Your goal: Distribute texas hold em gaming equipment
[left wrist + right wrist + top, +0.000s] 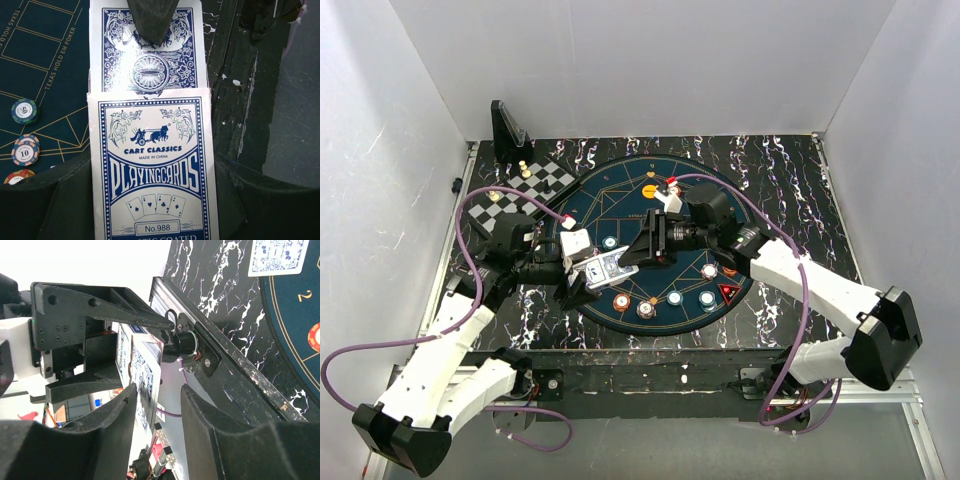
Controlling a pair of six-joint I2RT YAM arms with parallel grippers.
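White-walled cell, black marbled worktop [800, 180]. Above the near-left edge of the mat [620, 185], left fingers [60, 200] clench the card box [152, 170]. Right fingers [112, 430] straddle the protruding deck [147, 70]; grip unconfirmed. Advise pinching the whole deck and drawing it straight out.

We see a table [790, 170] with a black top veined in white like marble. Behind the table rises a plain white back wall [650, 60]. A white left wall [380, 150] and a white right wall [910, 150] close in on the table's two sides, so we look into a three-sided booth. The table's front edge [650, 362] is dark, scuffed and scratched. A silver metal rail [923, 425] runs just off the table's front right corner. Below the table's front edge lies a flat grey floor [720, 450]. The light falls soft and even across the table, with only faint shadows.
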